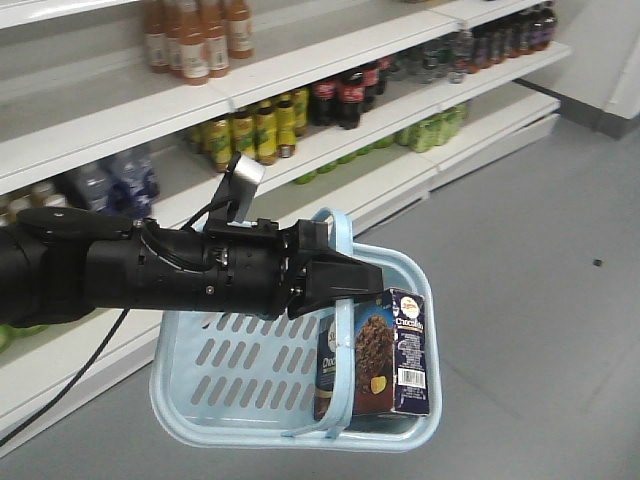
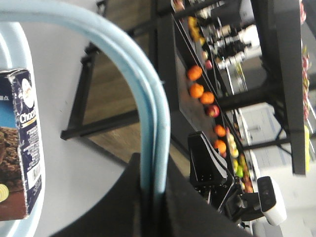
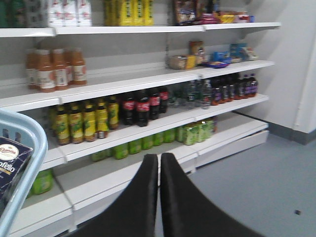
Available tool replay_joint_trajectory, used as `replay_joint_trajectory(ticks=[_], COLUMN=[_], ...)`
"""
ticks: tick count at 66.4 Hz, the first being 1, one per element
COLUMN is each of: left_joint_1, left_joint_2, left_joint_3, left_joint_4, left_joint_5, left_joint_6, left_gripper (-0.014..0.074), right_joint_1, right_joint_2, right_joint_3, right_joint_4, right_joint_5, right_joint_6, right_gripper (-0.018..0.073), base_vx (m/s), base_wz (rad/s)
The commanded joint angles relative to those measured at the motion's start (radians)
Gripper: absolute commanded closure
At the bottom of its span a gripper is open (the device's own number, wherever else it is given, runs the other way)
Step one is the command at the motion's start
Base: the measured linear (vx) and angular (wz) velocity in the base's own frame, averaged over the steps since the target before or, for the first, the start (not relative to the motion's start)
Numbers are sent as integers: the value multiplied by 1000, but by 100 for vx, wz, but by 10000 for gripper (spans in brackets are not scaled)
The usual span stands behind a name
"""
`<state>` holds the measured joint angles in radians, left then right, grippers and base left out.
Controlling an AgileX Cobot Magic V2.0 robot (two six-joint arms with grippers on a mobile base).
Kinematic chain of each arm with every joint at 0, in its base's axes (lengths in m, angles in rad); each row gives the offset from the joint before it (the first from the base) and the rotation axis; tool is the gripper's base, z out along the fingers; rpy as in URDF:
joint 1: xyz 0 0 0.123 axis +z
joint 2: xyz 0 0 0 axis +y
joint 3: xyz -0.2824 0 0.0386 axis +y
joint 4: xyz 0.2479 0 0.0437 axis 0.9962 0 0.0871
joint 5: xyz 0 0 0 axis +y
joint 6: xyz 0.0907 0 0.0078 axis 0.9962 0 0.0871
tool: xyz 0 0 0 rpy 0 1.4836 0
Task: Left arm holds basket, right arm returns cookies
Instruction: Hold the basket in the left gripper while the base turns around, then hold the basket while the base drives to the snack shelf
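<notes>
1. Right now the left arm (image 1: 150,275) reaches in from the left edge of the frame. The left gripper (image 1: 355,285) is clamped tight on the hoop handle (image 1: 337,228) of the basket (image 1: 215,385).
2. The basket hangs in the lower middle of the frame, above the grey floor (image 1: 540,300).
3. The cookies (image 1: 385,355) stand upright inside at the basket's right end. The box seems to rest against the wall, though the angle is poor.
4. Low in the centre of its own view, the right gripper (image 3: 159,165) has its fingers pressed together. It sits apart from the basket corner at the left edge and faces shelves (image 3: 148,81) of bottles (image 3: 136,106).
</notes>
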<state>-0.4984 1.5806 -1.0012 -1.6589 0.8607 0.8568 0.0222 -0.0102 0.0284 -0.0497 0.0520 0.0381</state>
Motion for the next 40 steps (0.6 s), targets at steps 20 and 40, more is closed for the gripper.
replay_joint_trajectory(ticks=[20,40], left_joint_1=[-3,-3], left_joint_2=[-45,-45], left_joint_3=[-37,-37], left_joint_4=[-112,-112], left_joint_5=[52,51], left_joint_6=[9,9], left_gripper=[603,603], right_joint_1=[-3,-3], right_joint_2=[-11,-11], right_joint_3=[3,3], right_joint_4=[-7,-7], right_joint_5=[-71,-71], right_joint_6=[-8,-8], right_gripper=[563,563], base_vx=[25,20], base_wz=[-88,-75])
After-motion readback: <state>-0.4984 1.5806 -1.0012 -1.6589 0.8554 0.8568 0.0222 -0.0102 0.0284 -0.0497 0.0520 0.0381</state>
